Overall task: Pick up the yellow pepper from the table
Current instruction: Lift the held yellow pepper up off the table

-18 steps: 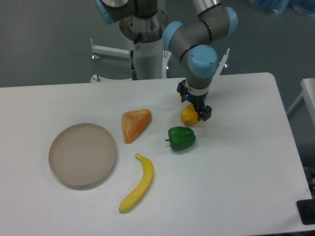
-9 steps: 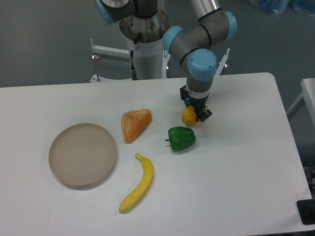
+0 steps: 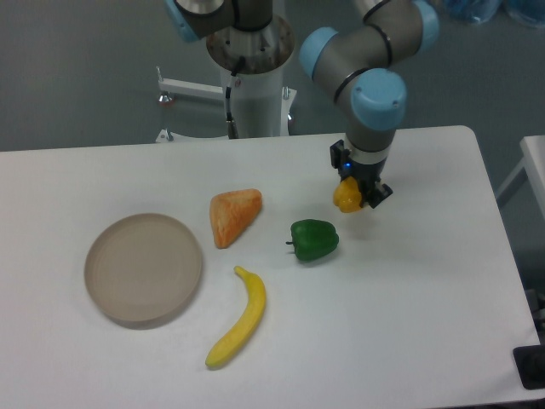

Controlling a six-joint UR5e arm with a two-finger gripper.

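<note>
Yellow pepper (image 3: 347, 197) is sitting clamped in my tool (image 3: 358, 194), upper right of centre, above the white table (image 3: 426, 290). I'm seeing bare surface stretching rightward; grey floor (image 3: 77, 77) behind.

Grey tube arm (image 3: 362, 53) w/ light-blue joint caps, silver round base (image 3: 251, 38), black cable down white post, small black gripper (image 3: 361, 191), tiny blue light.

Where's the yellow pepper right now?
The yellow pepper is held in the gripper, right of centre toward the far edge of the table. It sits up and to the right of the green pepper.
</note>
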